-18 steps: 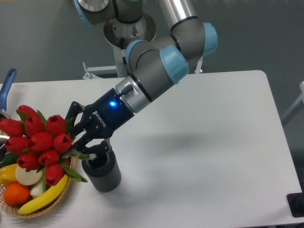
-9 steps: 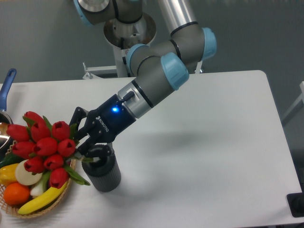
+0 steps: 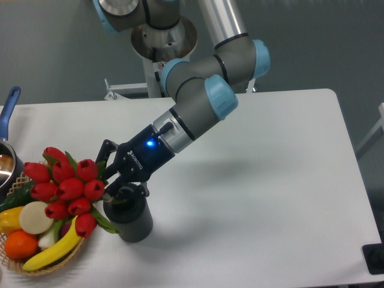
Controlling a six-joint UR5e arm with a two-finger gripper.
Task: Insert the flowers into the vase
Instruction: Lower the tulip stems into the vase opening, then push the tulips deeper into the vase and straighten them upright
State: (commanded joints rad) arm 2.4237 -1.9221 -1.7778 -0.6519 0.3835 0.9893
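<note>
The flowers (image 3: pixel 67 186) are a bunch of red tulips with green leaves, hanging out to the left, tilted, with their heads over the basket. My gripper (image 3: pixel 114 187) is shut on their stems, which are mostly hidden between the fingers. The vase (image 3: pixel 131 221), a short dark grey cylinder, stands on the white table directly below the gripper. The stem ends are at the vase's mouth; whether they are inside it I cannot tell. The fingertips hover just above the vase's rim.
A woven basket (image 3: pixel 57 263) of fruit and vegetables sits at the front left, just left of the vase. A metal pot (image 3: pixel 7 168) with a blue handle (image 3: pixel 8 109) stands at the left edge. The arm's base (image 3: pixel 163 39) rises behind the table.
The gripper has carried the flowers to the right and downward, bringing the stems closer over the vase. The vase and basket have not moved.
</note>
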